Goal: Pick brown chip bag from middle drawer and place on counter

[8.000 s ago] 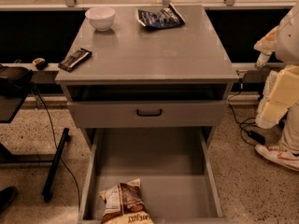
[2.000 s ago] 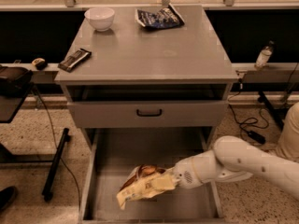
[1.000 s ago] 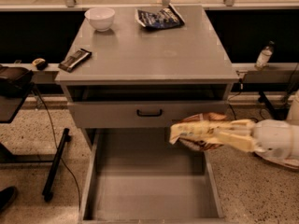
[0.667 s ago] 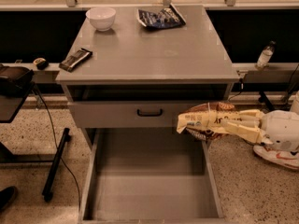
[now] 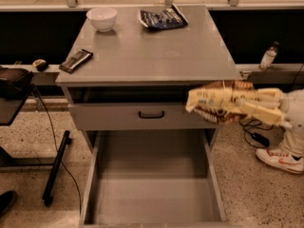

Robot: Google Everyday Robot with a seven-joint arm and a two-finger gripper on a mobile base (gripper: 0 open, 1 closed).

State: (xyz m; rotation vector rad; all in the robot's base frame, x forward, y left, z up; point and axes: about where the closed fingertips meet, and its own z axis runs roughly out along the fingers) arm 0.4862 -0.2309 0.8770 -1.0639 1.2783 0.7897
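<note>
On the surface point(image 5: 161, 56) we count one bowl point(image 5: 101, 18), one blue bag point(image 5: 162, 17) and one black bar point(image 5: 76, 61), plus one open drawer point(image 5: 152, 198), one brown chip bag point(image 5: 209, 103) and one claw point(image 5: 240, 102) clasping it right of the cabinet.

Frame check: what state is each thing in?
brown chip bag: held aloft beside the cabinet's right front
hand: right of cabinet, shut on the bag
middle drawer: open, empty
handled drawer front: shut
white bowl: upright on the counter
dark blue bag: lying flat on counter

We record on the surface point(image 5: 156, 53) a white bowl point(image 5: 101, 18), a blue bag point(image 5: 162, 17) and a black wrapper point(image 5: 76, 61). The gripper point(image 5: 242, 103) holds the brown chip bag point(image 5: 206, 103) just off a front corner.
</note>
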